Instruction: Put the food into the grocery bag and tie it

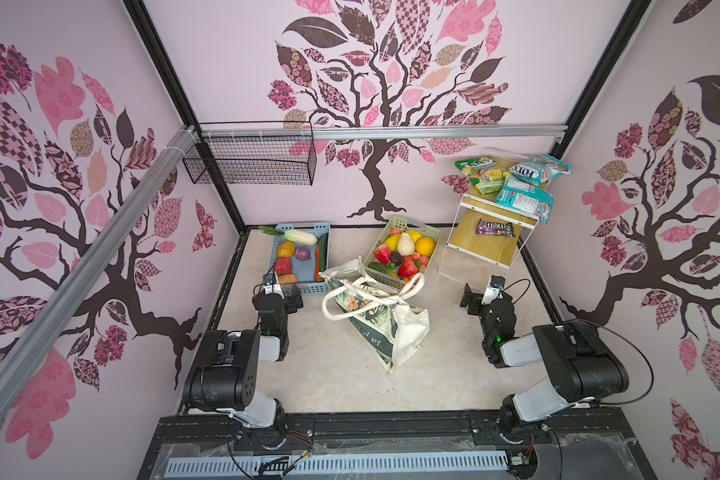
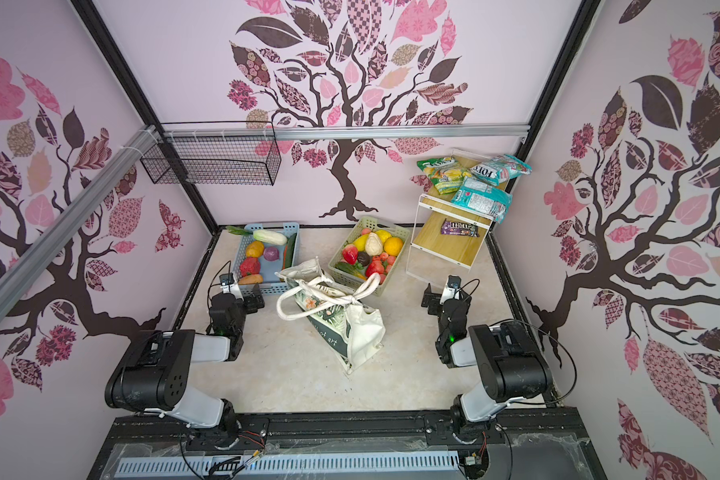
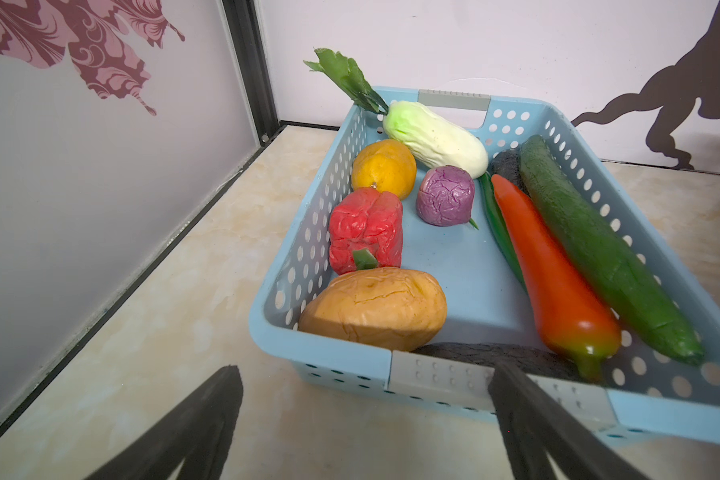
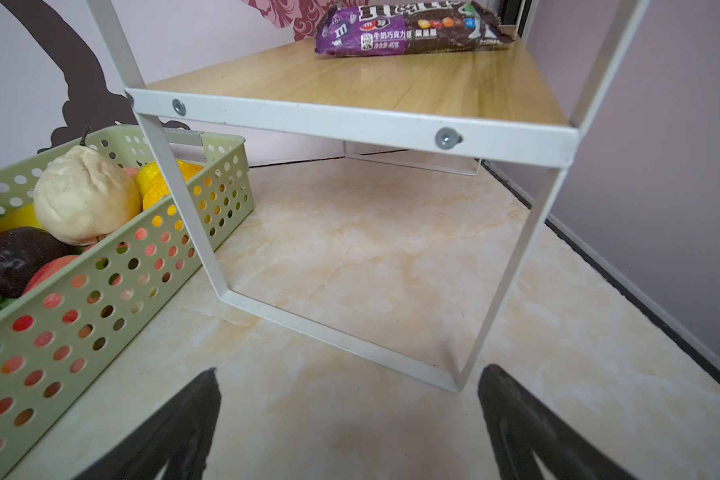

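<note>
On my screens the pale marble-look table [image 1: 329, 374] carries four things. A blue basket [image 3: 341, 370] sits at the back left and a green basket [image 4: 100, 299] at back centre. A cloth tote bag [image 1: 408, 328] lies slumped mid-table, just in front of both. Back right stands a white-framed rack [image 1: 479, 249], with candy bags [image 1: 524, 199] on its upper board and one chocolate packet [image 1: 497, 228] on the lower.

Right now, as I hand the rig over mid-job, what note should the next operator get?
Left tool: open, empty, in front of the blue basket.
Right tool: open, empty, in front of the white shelf.
Grocery bag: mid-table, slumped, handles look knotted together; contents hidden.
White radish lies in the blue basket.
Done: tying, apparently.
To do: confirm the food is inside; the radish may need bagging.
</note>
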`<state>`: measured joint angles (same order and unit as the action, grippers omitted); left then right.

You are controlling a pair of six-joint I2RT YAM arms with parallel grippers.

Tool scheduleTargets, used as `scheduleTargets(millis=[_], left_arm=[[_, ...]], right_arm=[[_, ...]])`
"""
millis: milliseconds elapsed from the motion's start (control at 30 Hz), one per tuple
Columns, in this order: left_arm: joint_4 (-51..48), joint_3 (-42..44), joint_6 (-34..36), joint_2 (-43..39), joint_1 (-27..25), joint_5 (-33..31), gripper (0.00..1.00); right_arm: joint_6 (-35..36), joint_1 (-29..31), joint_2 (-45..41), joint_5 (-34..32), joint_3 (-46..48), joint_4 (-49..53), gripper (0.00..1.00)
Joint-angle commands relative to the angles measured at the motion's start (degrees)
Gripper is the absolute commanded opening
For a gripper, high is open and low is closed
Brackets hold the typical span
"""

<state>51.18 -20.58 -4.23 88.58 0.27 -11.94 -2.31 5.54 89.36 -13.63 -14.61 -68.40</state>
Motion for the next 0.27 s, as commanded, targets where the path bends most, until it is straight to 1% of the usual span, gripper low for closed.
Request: scheduleTargets(millis=[0,233], left_arm=[[-1.4,-1.3,1.2,0.5,-0.2,-0.4,0.97],[-1.7,-1.7,1.3,0.8,-0.4,-0.4,0.97]], right_arm=[[1.0,-0.3,0.4,0.7,-0.7,-0.5,1.0],[1.1,-0.3,0.4,0.7,-0.7,-0.5,1.0]])
